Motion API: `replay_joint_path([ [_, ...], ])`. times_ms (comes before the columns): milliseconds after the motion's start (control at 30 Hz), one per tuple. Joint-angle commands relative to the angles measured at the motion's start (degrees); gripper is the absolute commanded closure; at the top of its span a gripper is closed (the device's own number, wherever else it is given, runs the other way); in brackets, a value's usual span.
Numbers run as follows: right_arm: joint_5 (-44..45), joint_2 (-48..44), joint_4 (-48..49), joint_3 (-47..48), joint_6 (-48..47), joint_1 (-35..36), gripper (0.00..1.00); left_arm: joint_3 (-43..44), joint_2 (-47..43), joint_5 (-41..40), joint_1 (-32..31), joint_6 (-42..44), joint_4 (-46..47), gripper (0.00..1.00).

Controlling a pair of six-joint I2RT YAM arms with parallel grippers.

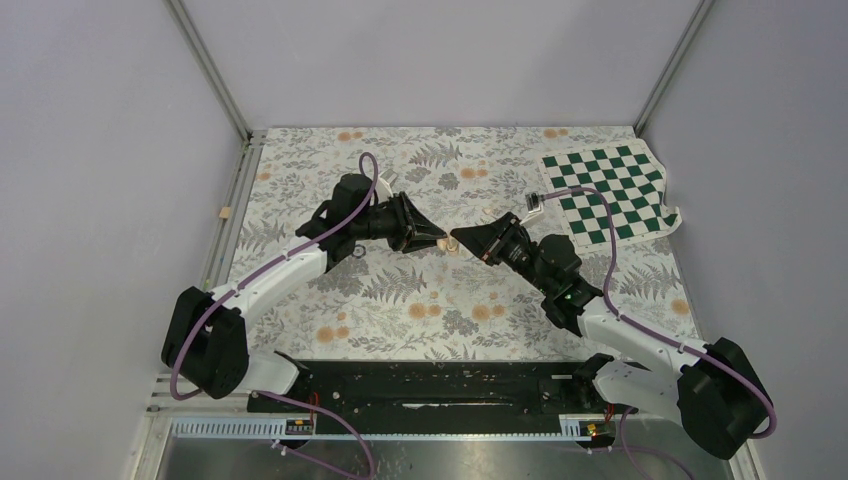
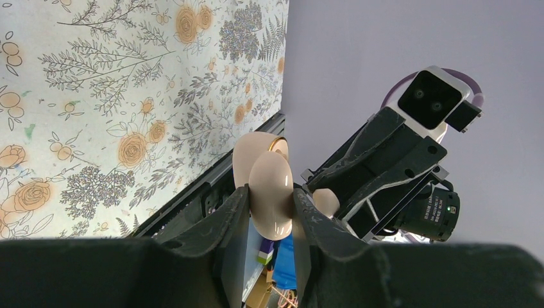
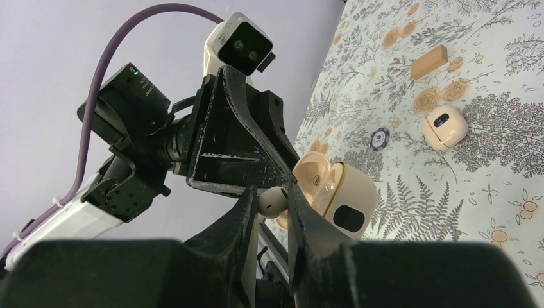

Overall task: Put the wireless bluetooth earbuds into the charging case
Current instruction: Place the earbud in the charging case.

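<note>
The 1 earbud (image 3: 272,202) that shows is a tiny cream bud pinched between the 2 fingers of the right gripper (image 1: 468,242). Its jaws stand only a narrow gap apart, closed onto the bud's sides.

Just to its left is the charging case (image 2: 269,192), pale peach, with its hinged lid swung open. The earbud sits right at the open mouth of the case; I cannot tell whether the 2 touch. A dark oval window shows on the case's body in the right wrist view.

The left gripper (image 1: 432,240) has the case clamped between its fingers — jaws drawn nearly together, pressing on the 2 rounded sides.

From above, both grippers meet tip to tip over the middle of the table, the left arm reaching in from the left and the right arm from the right, with the case between the tips.

Under them lies a floral cloth (image 1: 400,300) that covers the table. The right wrist view shows 3 more things on the cloth, well apart from the case: a round blue-and-white chip (image 3: 380,136), a pale rounded pod (image 3: 444,126) with a dark window, and a tan block (image 3: 430,61). A green-and-white checkered mat (image 1: 610,190) lies at the far right corner.
</note>
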Motion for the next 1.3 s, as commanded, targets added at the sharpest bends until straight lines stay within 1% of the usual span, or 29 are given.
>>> replay_joint_path([
  [0,-0.8,-0.6,1.8,1.0,-2.4,0.7,0.91,1.1,-1.1,-0.2,0.4,-0.8,2.0,0.84],
  [433,-0.3,0.8,1.5,-0.4,-4.3,0.8,0.91,0.9,-0.9,1.6,0.5,-2.0,3.0,0.84],
  [567,-0.7,1.7,2.3,-0.6,-4.3,0.7,0.91,0.6,-0.8,2.5,0.7,-2.9,5.2,0.84],
  [667,-0.7,1.6,2.3,-0.7,-4.5,0.8,0.91,0.7,-1.0,2.4,0.7,-2.7,4.9,0.84],
  [767,-0.8,1.5,2.2,-0.7,-4.8,0.8,0.89,0.9,-1.0,2.3,0.8,-2.2,4.3,0.83],
  [900,-0.9,1.3,2.3,-0.9,-5.0,0.7,0.9,0.7,-1.0,2.4,0.8,-2.3,4.3,0.84],
  [1267,0.3,-0.1,3.5,-3.0,-3.5,0.7,0.91,-0.8,-0.5,4.3,1.4,-4.8,8.2,0.84],
])
